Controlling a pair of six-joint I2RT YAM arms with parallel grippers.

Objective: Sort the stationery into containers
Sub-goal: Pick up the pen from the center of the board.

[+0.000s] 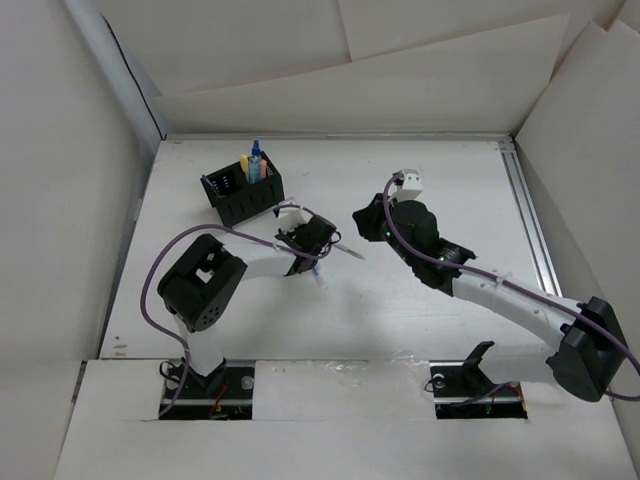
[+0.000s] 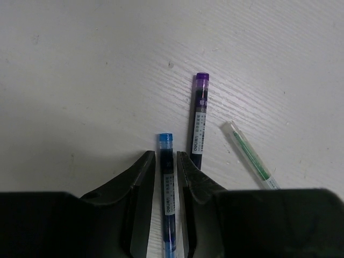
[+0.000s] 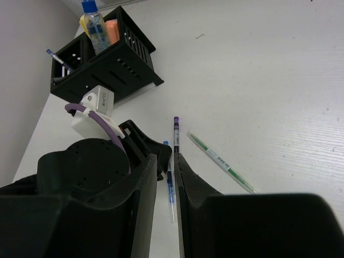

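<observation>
A blue pen (image 2: 166, 180) lies on the white table between the fingers of my left gripper (image 2: 165, 156), which straddles it narrowly open, with slim gaps on both sides. A purple-capped dark pen (image 2: 199, 121) and a clear green pen (image 2: 251, 156) lie just to its right. My right gripper (image 3: 165, 157) hovers above, narrowly open and empty; the blue pen (image 3: 170, 185) shows through its gap. The black organiser box (image 1: 243, 195) stands at the back left and holds a blue-capped clear tube (image 3: 95, 27), an orange marker (image 3: 112, 29), a yellowish stick (image 3: 84, 21) and a pen (image 3: 58, 58).
Cardboard walls surround the table on the left, back and right. A metal rail (image 1: 528, 220) runs along the right edge. The left arm's purple cable (image 1: 160, 270) loops over the near left. The two grippers are close together at the table's middle.
</observation>
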